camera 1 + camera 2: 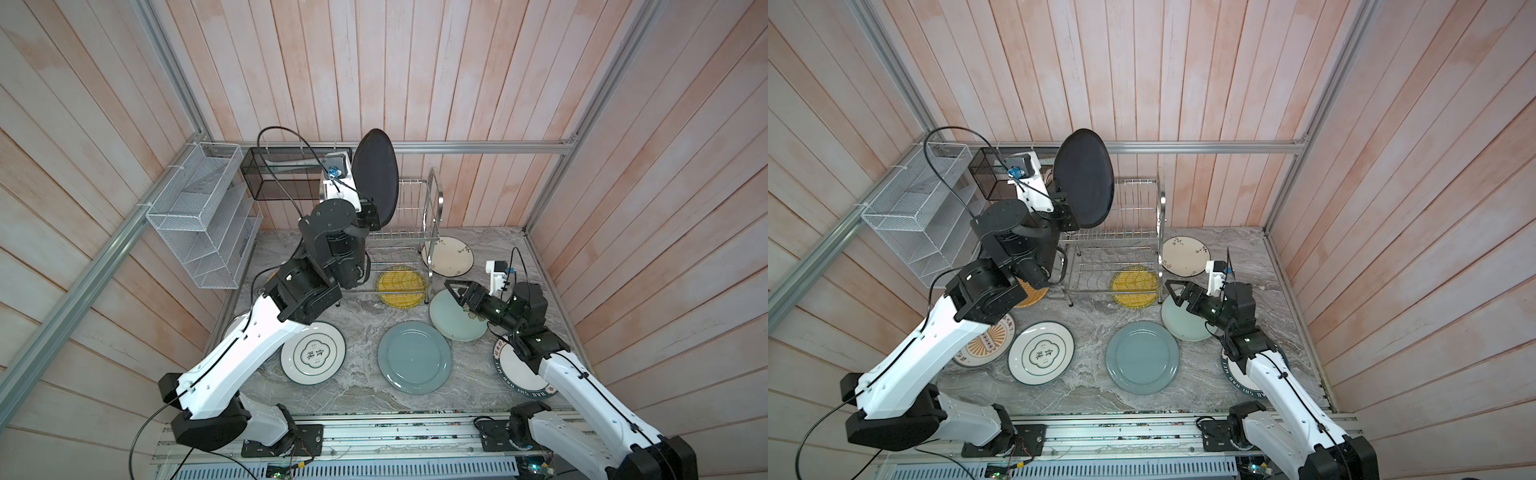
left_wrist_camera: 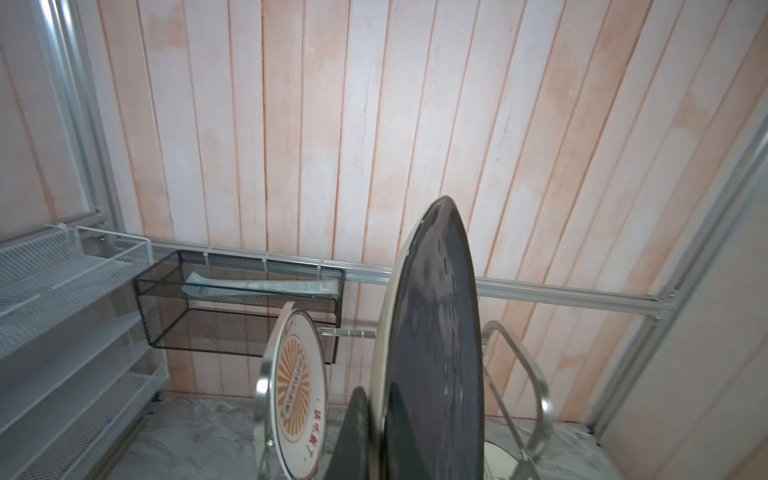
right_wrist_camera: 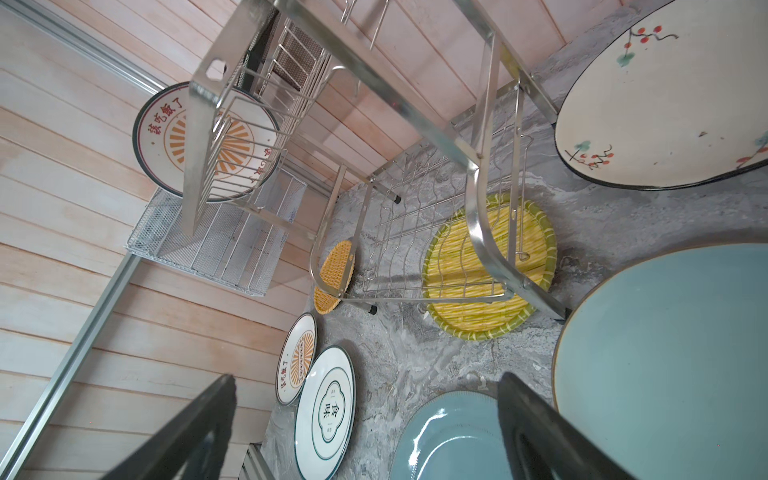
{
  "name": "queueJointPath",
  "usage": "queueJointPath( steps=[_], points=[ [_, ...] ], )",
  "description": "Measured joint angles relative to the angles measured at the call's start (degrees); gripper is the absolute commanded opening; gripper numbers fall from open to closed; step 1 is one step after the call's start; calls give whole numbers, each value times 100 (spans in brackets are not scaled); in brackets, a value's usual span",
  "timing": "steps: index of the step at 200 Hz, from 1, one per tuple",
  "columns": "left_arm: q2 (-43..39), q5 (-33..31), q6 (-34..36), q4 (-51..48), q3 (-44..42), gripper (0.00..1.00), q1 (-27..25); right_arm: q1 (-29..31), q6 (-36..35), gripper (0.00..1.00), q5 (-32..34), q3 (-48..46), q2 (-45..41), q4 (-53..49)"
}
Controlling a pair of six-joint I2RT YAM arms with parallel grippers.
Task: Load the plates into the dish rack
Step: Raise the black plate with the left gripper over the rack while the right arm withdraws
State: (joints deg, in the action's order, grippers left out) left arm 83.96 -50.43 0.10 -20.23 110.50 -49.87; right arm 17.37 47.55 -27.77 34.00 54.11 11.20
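My left gripper (image 1: 370,216) (image 2: 376,415) is shut on the lower rim of a black plate (image 1: 376,178) (image 1: 1084,178) (image 2: 440,332). It holds the plate upright over the top tier of the steel dish rack (image 1: 415,216) (image 1: 1133,232) (image 3: 415,124). A sunburst plate (image 2: 295,395) (image 3: 166,137) stands in that tier. My right gripper (image 1: 454,294) (image 1: 1172,294) (image 3: 365,378) hangs open and empty over the pale celadon plate (image 1: 453,328) (image 1: 1183,328). On the table lie the grey-blue plate (image 1: 414,357), a quatrefoil plate (image 1: 313,353) and a cream plate (image 1: 448,255). A yellow woven plate (image 1: 401,286) lies under the rack.
A white mesh organiser (image 1: 199,216) and a black mesh basket (image 1: 282,174) (image 2: 241,307) hang on the back-left walls. A second sunburst plate (image 1: 984,345) and an orange woven plate (image 1: 1030,295) lie under my left arm. A lettered-rim plate (image 1: 509,374) lies under my right arm.
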Motion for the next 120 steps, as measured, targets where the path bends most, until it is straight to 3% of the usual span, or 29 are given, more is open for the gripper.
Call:
queueJointPath(
  steps=[65, 120],
  points=[
    [1316, 275, 553, -1145, 1445, 0, 1156, 435, -129, 98, -114, -4, 267, 190],
    [1853, 645, 986, -1537, 1681, 0, 1792, 437, -103, 98, -195, -68, 302, 393]
  ],
)
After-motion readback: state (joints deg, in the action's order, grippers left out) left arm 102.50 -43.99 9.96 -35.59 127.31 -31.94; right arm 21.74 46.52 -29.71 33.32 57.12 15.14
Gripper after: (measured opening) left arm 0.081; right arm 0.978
